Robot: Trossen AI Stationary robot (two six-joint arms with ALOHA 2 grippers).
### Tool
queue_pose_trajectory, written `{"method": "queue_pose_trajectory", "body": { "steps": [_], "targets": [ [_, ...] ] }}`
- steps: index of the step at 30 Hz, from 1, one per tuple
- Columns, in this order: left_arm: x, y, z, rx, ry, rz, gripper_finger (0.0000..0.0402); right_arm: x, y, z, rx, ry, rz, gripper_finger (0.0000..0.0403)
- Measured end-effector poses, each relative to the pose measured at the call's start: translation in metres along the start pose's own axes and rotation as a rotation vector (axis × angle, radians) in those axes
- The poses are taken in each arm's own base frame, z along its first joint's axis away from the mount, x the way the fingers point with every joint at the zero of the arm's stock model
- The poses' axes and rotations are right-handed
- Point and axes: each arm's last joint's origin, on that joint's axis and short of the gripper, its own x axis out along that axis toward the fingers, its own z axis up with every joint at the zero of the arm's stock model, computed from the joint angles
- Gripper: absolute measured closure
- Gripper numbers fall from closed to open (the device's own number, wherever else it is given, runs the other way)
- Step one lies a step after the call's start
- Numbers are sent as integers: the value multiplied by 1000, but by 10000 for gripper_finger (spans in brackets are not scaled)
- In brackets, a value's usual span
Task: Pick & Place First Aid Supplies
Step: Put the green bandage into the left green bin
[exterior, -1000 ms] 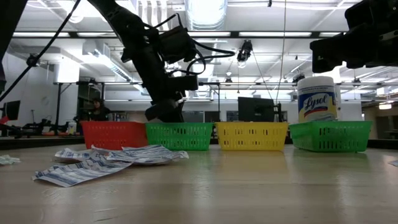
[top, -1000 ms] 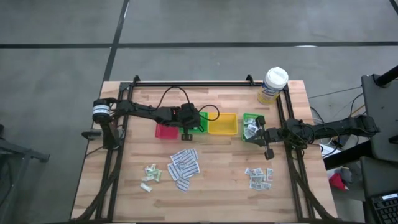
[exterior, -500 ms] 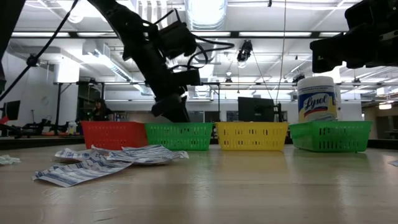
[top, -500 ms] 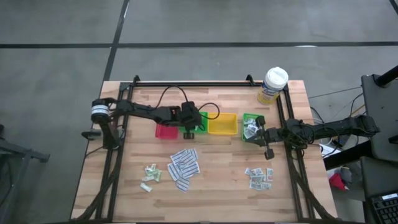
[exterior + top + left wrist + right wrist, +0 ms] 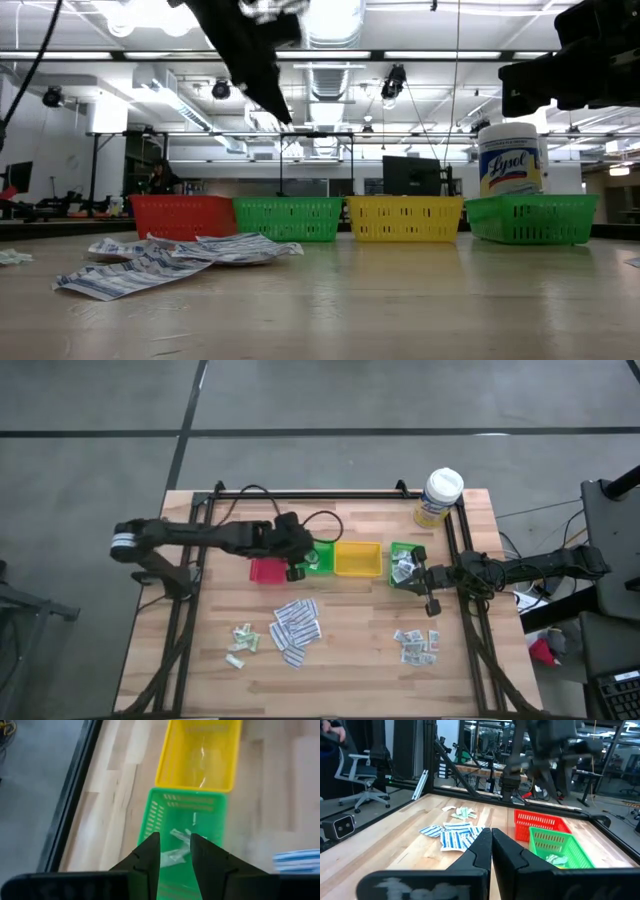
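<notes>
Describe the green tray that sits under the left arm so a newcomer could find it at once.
Four trays line the wooden table. The green tray is second from the left, between the red tray and the yellow tray. The other green tray sits apart, past the yellow one.

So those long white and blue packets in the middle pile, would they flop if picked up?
Probably. The long packets look thin and flat, so likely light and bendy. In the low view their edges curl off the table. They overlap, so pushing one may drag its neighbours.
</notes>
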Motion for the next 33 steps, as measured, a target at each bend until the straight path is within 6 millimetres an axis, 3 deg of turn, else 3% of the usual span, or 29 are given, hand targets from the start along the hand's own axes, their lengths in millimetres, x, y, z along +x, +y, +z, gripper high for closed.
{"method": "queue_pose_trajectory", "body": {
  "steps": [7,12,24,33],
  "targets": [
    [-51,-13,-4,-97,-64,-66,296,0,0,0,0,0,0,394],
    [-76,-26,-12,-176,-52,-133,296,0,0,0,2,-1,0,394],
    [-100,-72,-26,-534,157,-466,296,0,0,0,3,0,0,394],
    [-121,-105,-35,-804,289,-534,296,0,0,0,3,-1,0,394]
  ]
}}
